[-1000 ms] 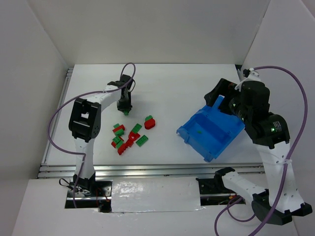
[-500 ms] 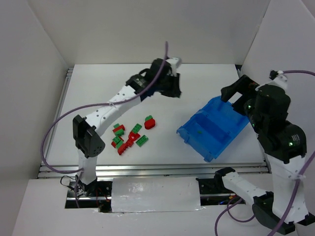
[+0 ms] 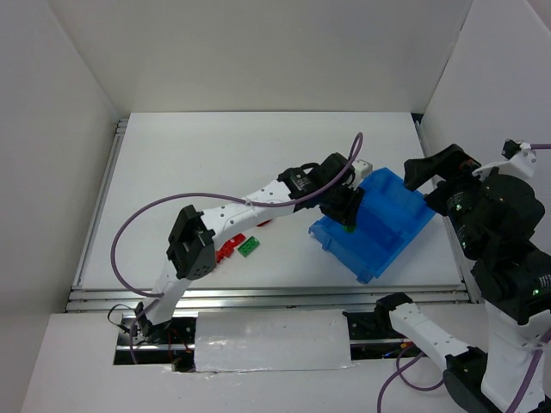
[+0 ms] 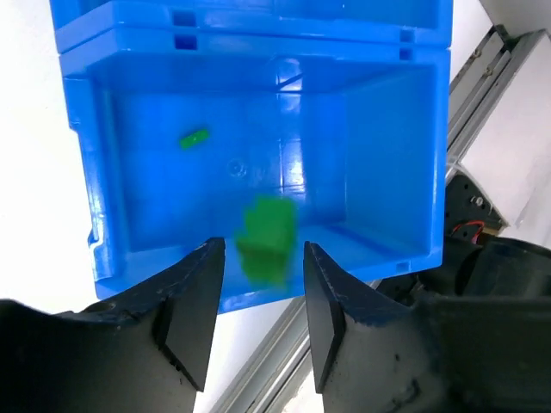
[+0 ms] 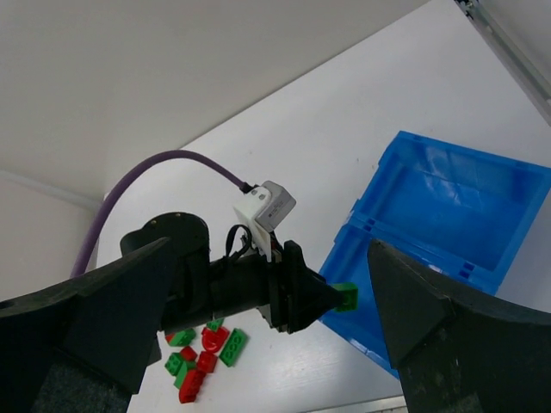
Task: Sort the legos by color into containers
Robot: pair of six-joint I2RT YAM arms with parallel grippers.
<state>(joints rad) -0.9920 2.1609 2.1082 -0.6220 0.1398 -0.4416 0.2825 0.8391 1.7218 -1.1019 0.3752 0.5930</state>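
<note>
Jaws apart, your left gripper hangs over the blue bin's left-hand compartment, its arm stretched rightward past loose red and green bricks. A blurred green brick shows between the tips, and another green brick lies on that compartment's floor. The bin sits near the white table's right front edge. Your right gripper hovers high, fingers wide.

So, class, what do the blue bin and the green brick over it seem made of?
Bin: moulded plastic, glossy; light glints on its smooth floor and walls. Brick: probably hard plastic, uniform green, but blurred, so its finish is unclear.
</note>
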